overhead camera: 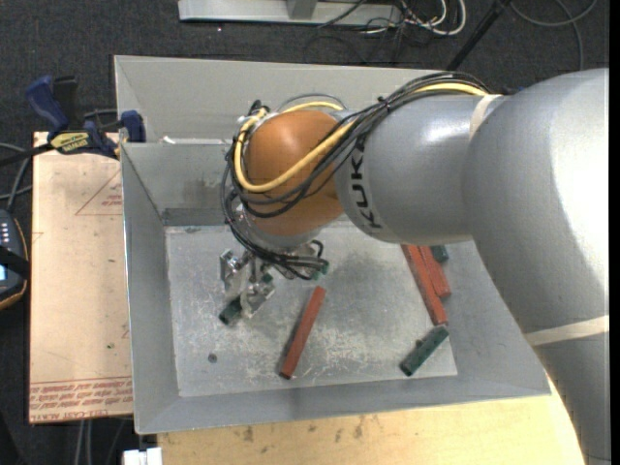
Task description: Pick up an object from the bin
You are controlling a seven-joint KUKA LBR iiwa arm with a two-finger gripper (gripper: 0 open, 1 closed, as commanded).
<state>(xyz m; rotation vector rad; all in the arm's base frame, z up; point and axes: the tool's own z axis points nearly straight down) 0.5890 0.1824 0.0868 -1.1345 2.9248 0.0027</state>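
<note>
1. Gripper is low in the left half of the grey bin, close to the bin floor and pointing down from under the orange wrist cover. Black and yellow cables loop round that cover.
2. Gripper state: cannot tell whether it is spread or pressed together. The metal parts at the tip overlap from this angle.
3. Nearest thing is a small dark green piece, short and blocky. It lies on the bin floor just beside the gripper's tip, on its lower-left side in the camera view. Contact with the tip cannot be judged, and nothing can be made out pinched in the gripper.
4. A red-brown stick lies on the floor just right of the gripper. It is tilted, its upper end near the tip and its lower end toward the front wall. It sits apart from the green piece.
5. Well apart, in the right half of the bin:
   - a dark green stick near the front right corner;
   - red sticks lying together, partly under the arm.
6. Floor round the gripper carries pale dust and scuff marks.
</note>
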